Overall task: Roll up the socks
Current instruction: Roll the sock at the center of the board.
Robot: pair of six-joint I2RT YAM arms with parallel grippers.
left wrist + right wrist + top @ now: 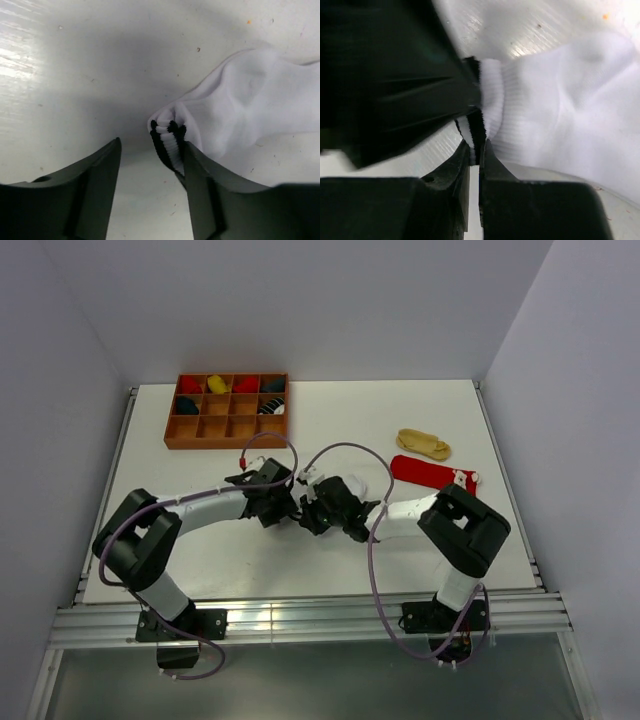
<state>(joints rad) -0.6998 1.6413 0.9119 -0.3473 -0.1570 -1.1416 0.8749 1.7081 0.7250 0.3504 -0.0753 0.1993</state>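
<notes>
I work at a white table [300, 570] closed in by plain pale walls: a back wall [300, 300], a left wall [40, 390] and a right wall [590, 390]. Aluminium rails [320, 625] line its near edge. The light is soft and even.

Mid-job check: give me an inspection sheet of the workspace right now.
Surface: white table, lightly scuffed.
Job's things: white sock lying at centre; red sock and tan sock unrolled at right.
Clutter: wooden tray far left, coloured bundles in some compartments.
Grippers: right gripper shut on white sock's cuff; left gripper open beside it.
Cables: purple cables loop near the grippers, off the socks.
Surroundings: plain walls, nothing else seen.
</notes>
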